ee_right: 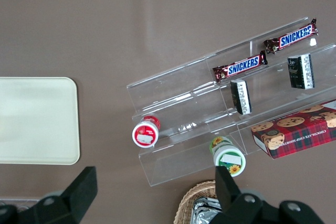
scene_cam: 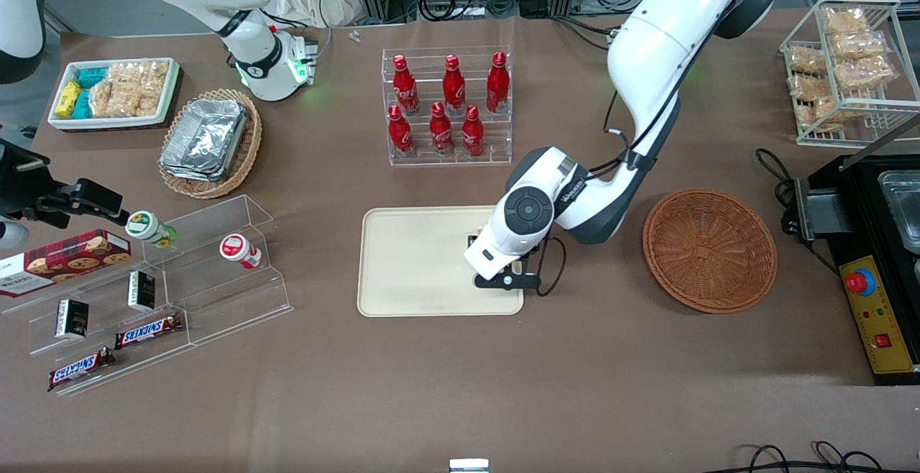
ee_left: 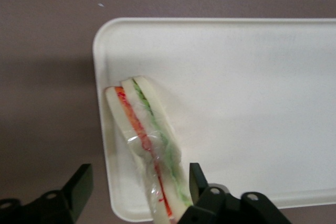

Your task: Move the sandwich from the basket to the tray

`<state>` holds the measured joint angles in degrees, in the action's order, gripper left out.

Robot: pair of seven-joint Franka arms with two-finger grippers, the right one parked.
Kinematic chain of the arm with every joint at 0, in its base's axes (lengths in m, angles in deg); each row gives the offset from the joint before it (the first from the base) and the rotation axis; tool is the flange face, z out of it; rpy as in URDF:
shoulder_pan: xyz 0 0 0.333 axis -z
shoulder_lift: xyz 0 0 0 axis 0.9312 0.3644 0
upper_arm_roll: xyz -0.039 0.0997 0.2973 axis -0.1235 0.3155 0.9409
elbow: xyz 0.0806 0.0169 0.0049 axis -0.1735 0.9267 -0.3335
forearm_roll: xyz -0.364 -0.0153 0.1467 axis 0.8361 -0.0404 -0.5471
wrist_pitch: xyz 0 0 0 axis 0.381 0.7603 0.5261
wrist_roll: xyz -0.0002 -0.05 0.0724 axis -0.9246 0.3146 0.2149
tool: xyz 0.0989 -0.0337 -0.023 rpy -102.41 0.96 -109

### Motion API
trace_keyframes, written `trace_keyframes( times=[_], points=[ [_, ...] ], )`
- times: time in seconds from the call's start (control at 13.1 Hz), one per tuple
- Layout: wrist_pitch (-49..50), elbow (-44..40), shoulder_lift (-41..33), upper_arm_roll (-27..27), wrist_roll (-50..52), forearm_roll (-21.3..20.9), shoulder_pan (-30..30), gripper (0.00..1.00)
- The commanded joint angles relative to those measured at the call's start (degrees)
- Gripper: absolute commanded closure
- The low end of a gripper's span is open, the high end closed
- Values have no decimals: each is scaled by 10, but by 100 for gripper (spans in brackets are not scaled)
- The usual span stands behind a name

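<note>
Left gripper (ee_left: 140, 190) low over the cream tray (scene_cam: 402, 293), at the end toward the working arm; fingers (ee_left: 79, 190) spread wide, gripping nothing. Wrapped sandwich (ee_left: 149, 150) lies on the tray near its rim, between the fingers. Brown wicker basket (scene_cam: 709, 249) sits beside the tray. Cola-bottle rack (scene_cam: 447, 106) stands farther from the front camera.

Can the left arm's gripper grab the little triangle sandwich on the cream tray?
Probably yes. The left gripper hangs open right over the wrapped triangular sandwich lying on the cream rectangular tray, with nothing between them.
</note>
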<state>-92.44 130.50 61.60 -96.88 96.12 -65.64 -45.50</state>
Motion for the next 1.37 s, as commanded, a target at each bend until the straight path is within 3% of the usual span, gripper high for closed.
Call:
trace_keyframes(
  times=[0.0,0.46,0.76,1.3],
  points=[
    [107,9,-95,4,-6,-4,-40,0],
    [286,9,-218,4,-222,-5,-176,0],
    [362,8,-262,4,-244,2,-279,0],
    [380,9,-277,6,-245,-28,-302,0]
  ],
)
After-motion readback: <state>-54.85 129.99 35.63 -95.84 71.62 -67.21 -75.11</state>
